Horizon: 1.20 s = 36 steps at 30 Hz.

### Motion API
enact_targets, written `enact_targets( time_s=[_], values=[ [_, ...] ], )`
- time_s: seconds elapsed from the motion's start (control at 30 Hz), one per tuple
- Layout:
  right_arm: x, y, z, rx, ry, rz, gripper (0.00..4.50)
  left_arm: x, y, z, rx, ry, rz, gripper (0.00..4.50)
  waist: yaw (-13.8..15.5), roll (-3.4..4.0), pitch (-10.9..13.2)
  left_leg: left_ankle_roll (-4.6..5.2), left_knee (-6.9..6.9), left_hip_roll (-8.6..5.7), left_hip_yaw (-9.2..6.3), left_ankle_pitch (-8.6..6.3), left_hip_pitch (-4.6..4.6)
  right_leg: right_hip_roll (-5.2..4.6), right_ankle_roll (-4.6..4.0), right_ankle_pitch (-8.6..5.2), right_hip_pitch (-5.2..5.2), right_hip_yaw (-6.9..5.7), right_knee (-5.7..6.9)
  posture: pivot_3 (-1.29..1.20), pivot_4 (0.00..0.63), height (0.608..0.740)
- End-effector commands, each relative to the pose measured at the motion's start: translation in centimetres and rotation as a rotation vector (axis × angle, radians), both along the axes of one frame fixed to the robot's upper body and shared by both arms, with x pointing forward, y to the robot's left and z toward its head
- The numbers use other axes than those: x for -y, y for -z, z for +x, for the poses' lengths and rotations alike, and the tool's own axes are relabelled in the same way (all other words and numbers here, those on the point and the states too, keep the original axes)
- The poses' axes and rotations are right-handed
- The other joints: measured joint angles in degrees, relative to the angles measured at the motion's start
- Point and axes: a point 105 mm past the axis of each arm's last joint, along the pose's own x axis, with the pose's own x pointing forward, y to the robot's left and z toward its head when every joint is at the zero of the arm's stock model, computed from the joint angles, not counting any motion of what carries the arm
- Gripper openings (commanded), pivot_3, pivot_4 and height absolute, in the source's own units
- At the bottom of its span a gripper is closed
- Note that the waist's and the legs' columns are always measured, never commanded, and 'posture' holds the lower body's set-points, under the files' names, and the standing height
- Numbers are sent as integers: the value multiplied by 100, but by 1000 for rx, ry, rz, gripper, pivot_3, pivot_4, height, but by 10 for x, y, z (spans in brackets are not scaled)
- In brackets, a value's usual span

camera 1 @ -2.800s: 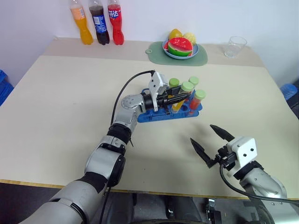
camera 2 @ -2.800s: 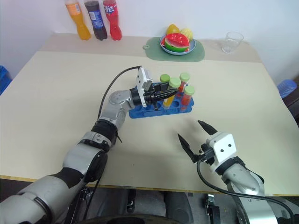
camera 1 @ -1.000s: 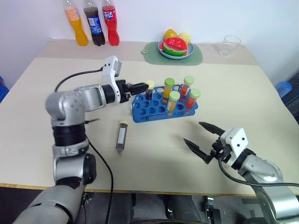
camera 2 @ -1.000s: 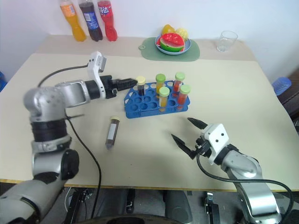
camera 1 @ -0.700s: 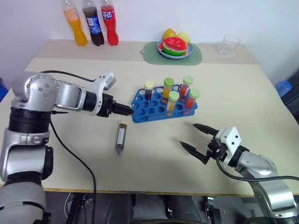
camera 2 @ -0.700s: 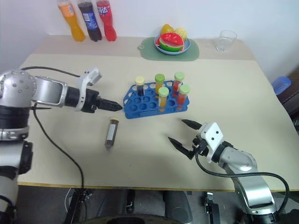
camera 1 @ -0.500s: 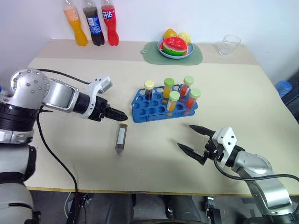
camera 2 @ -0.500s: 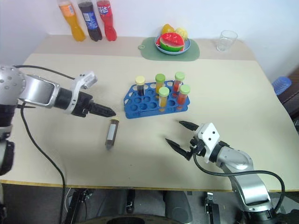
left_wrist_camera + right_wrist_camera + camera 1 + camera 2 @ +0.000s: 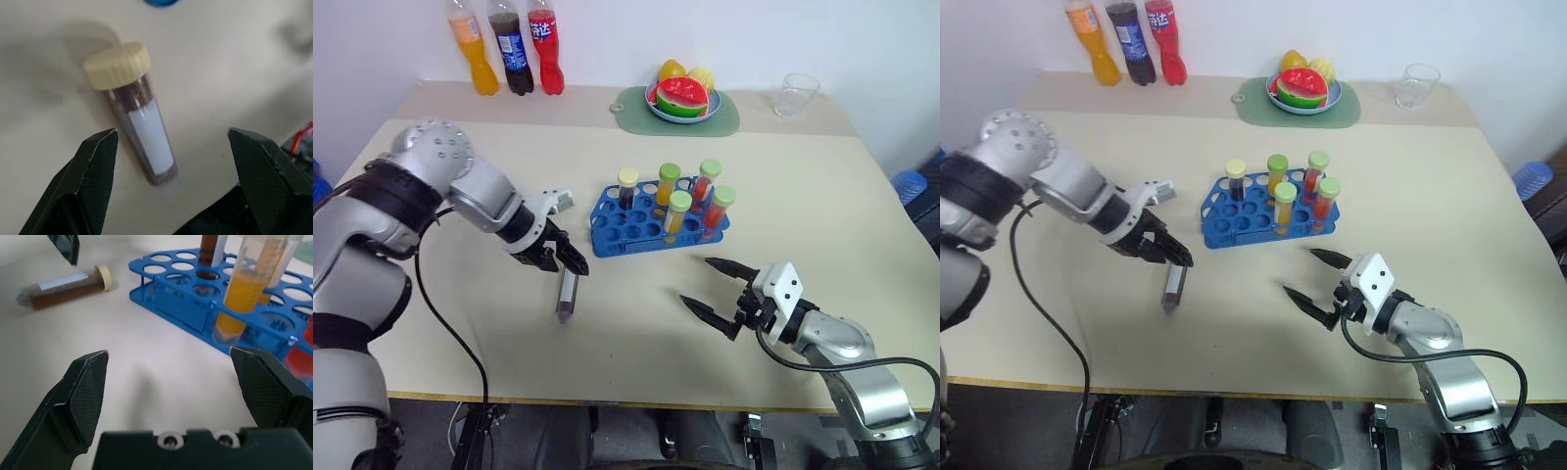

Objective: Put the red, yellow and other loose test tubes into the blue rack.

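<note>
L tool (image 9: 164, 147) released, jaws astride cream-capped brown tube (image 9: 139, 122) lying on worktop (image 9: 460, 176). Drop lower, centre on label, pinch mid-body. R tool (image 9: 720, 294) released, idle.

Bright, even indoor light; soft shadows, mild close-range wrist-view blur.

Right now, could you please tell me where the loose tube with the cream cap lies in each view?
Left eye view: loose tube lying on the table, near side of the blue rack.
Right eye view: same.
Left wrist view: centre, between open fingers.
Right wrist view: upper left.
Shared landmark: the blue rack.
</note>
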Motion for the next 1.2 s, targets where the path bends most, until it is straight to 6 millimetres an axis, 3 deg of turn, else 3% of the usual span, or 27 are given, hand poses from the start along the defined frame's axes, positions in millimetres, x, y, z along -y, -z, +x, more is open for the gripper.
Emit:
enact_targets(
  time_s=[0.03, 0.23, 0.37, 0.47, 0.6, 0.63, 0.73, 0.93, 1.07, 1.13, 1.2],
  values=[
    [-5, -12, -14, 49, -66, -17, 4407, 2, -3, 8, 21, -20, 58, 3667, -4, 0, 0, 0, 0, 0, 0, 0, 0, 0, 0, 0, 0, 0, 0, 0, 150, 740],
    [-8, -15, -35, 54, -177, -77, 4407, 5, 13, 21, 37, -71, 176, 3667, 9, -5, 3, 0, 2, -2, 0, 0, -1, 0, -1, -1, 1, 0, -4, 0, 150, 740],
    [-8, -14, -37, 60, -213, -113, 4407, 9, 23, 25, 38, -84, 225, 3667, 11, 0, -1, 0, 2, -4, 0, 0, 0, -1, -2, -1, 3, 0, -6, 0, 150, 740],
    [-8, -16, -33, 70, -217, -118, 4407, 13, 32, 25, 34, -86, 239, 2887, 31, 4, -5, -2, 5, -9, -5, 1, 6, -3, -4, -2, 12, -1, -6, 0, 150, 740],
    [-8, -19, -30, 76, -232, -125, 4407, 16, 34, 24, 27, -83, 218, 1109, 33, 5, -8, -4, 11, -16, -8, 2, 10, -11, -5, -2, 25, -1, -7, 0, 150, 740],
    [-8, -18, -29, 75, -234, -126, 4407, 15, 33, 23, 26, -81, 207, 883, 31, 5, -8, -4, 12, -17, -8, 2, 10, -12, -4, -2, 26, -1, -8, 0, 150, 740],
    [-7, -16, -25, 72, -239, -131, 4407, 6, 29, 19, 38, -80, 184, 867, 13, 5, -8, -4, 9, -16, -9, 2, 10, -12, -4, -2, 25, 0, -8, 0, 150, 740],
    [-9, -16, -16, 74, -252, -117, 4407, -12, 0, 8, 162, -51, 3, 867, -103, 2, -1, -9, 0, -9, -8, 5, 6, -9, 0, 0, 7, 0, 2, 0, 150, 740],
    [-14, -14, -9, 79, -260, -102, 4407, -3, -56, 19, 713, -70, -297, 867, -120, 2, 1, -24, -5, -6, 1, 14, 5, -12, -1, 1, 2, 4, 1, 0, 150, 740],
    [-16, -15, -6, 86, -264, -95, 4407, 15, -69, -6, 713, 92, -566, 867, -87, 2, 1, -69, -4, -6, 1, 39, 2, -10, -4, 1, 2, 0, -1, 0, 150, 740],
    [-18, -15, -4, 93, -264, -89, 4407, 20, -77, -21, 756, 227, -700, 867, -67, 3, -1, -69, -4, -8, 2, 40, 3, -9, -6, 0, 7, -3, -5, 0, 150, 740]
  ],
)
